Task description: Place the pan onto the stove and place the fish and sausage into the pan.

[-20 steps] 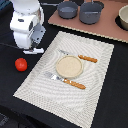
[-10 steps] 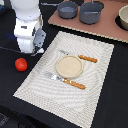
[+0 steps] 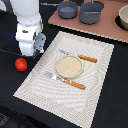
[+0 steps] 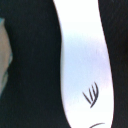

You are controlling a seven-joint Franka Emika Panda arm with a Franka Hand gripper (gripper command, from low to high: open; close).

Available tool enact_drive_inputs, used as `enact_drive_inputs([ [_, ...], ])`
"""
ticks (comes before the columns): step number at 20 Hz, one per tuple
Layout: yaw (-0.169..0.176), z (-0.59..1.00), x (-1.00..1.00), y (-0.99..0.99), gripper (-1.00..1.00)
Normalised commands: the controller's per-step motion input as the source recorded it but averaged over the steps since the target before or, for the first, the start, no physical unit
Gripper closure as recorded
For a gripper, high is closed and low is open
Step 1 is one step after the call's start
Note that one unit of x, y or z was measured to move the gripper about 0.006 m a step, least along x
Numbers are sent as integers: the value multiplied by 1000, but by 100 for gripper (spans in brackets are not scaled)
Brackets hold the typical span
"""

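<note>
**Beside the placemat: arm positioned over the fish**

At the exterior view's left edge of the pale striped placemat [image 3: 70, 70], the gripper [image 3: 31, 54] is held low over the dark table [image 3: 107, 107]. The wrist view is filled by the fish [image 4: 82, 65], a white elongated piece with dark fin marks, lying flat on the dark surface directly under the camera. This alignment is judged to serve a pick from above. The fingers are seen in the exterior view, and the hand is wide open, so the fish is not held. In the exterior view the fish itself is hidden by the arm body.

A tomato [image 3: 21, 64], a red rounded lump, rests on the table just beside the arm, apart from the placemat.

On the stove [image 3: 107, 27], the pinkish-brown board at the far side, two dark grey vessels stand side by side. The one nearer the exterior view's left is taken to be the pan [image 3: 67, 9], since a thin handle appears to extend from it; the other is the pot [image 3: 91, 12]. The pan-placing step is therefore judged complete, with both food items not yet in the pan.

A round plate [image 3: 69, 66] lies in the middle of the placemat, with orange-handled cutlery [image 3: 75, 83] set on either side of it as a table setting; none of this belongs to the task.
</note>
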Motion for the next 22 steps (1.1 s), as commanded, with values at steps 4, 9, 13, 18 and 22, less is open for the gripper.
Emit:
enact_drive_inputs([
  [4, 33, -119, 0, -35, 100],
  [9, 17, -54, 27, -41, 100],
  [13, -14, 950, 19, 269, 100],
  [18, -2, 1000, 39, 655, 100],
  [22, 0, 1000, 252, 842, 100],
])
